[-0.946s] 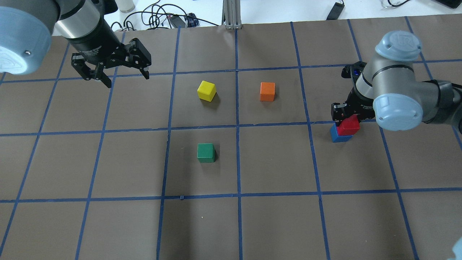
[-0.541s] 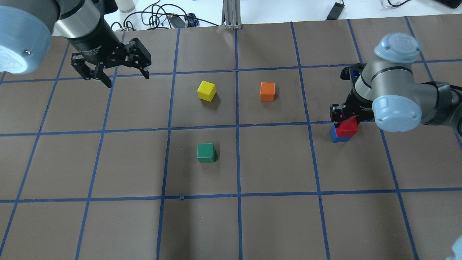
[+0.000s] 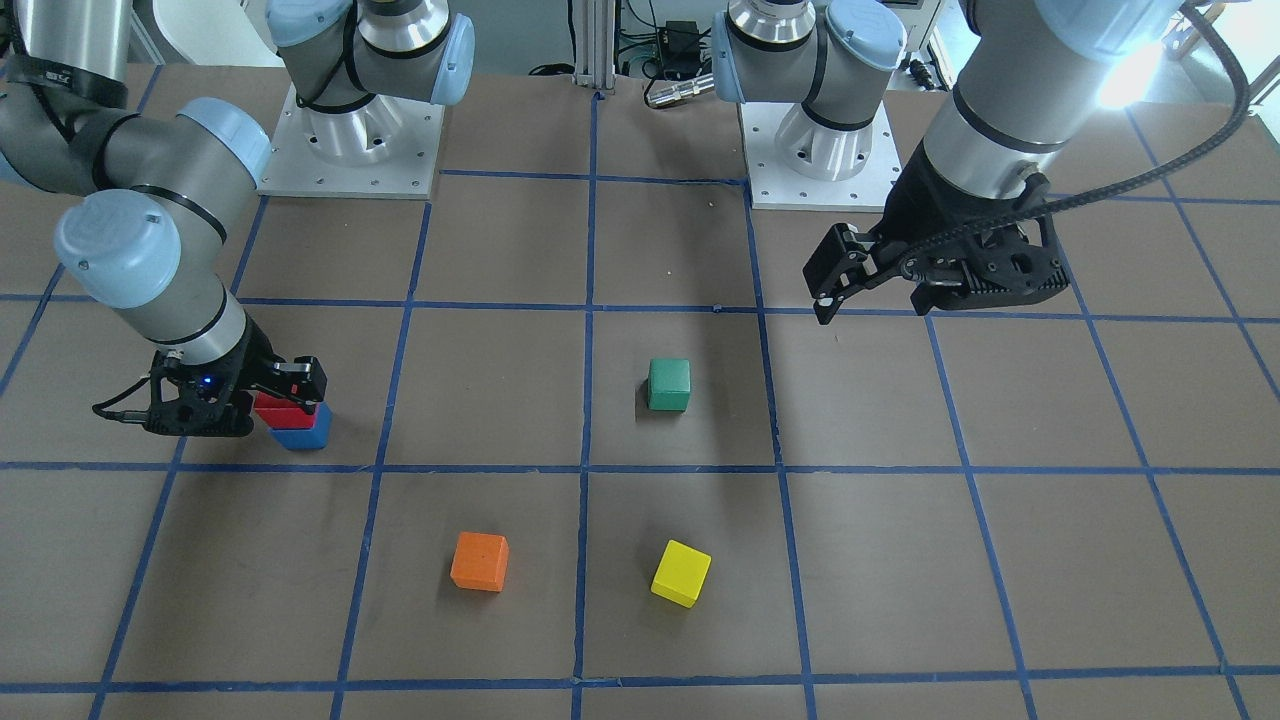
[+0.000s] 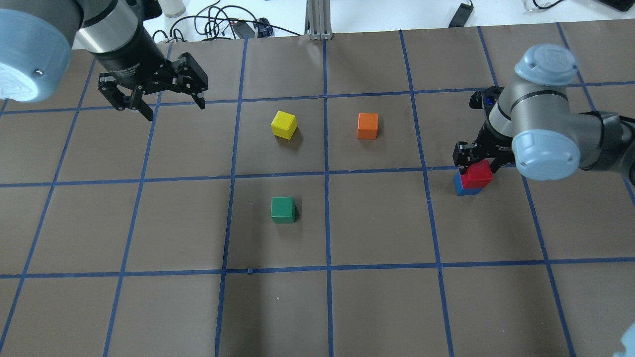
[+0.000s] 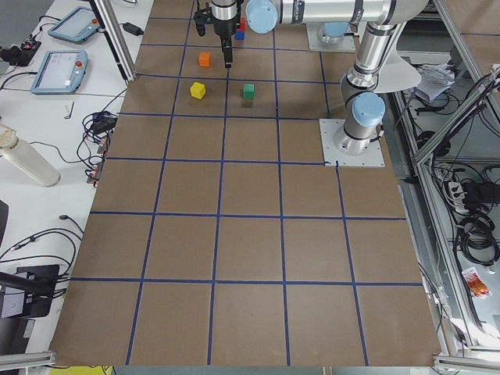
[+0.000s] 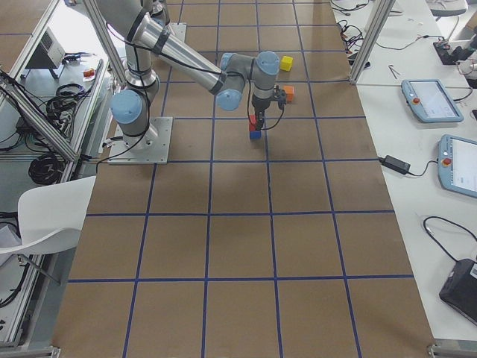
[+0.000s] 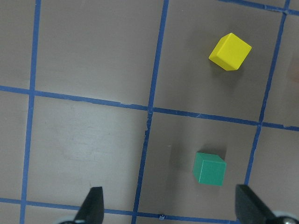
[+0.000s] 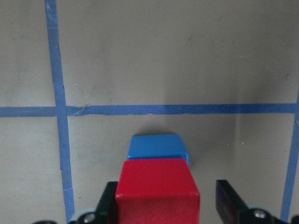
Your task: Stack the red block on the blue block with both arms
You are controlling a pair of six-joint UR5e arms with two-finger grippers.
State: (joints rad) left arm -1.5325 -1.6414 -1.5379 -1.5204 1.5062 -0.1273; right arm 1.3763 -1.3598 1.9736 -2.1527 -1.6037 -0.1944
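Note:
The red block rests on top of the blue block at the table's right side; the stack also shows in the front view, with the red block above the blue block. My right gripper straddles the red block. In the right wrist view the red block sits on the blue block; one finger is against the red block and the other finger stands apart, so the right gripper is open. My left gripper is open and empty, far off at the back left.
A yellow block and an orange block lie mid-table, with a green block nearer me. The left wrist view shows the green block and the yellow block below the open fingers. Cables lie beyond the far edge.
The red block has settled slightly lower onto the blue block, and the right gripper's visible finger has edged outward. The left arm has barely moved.

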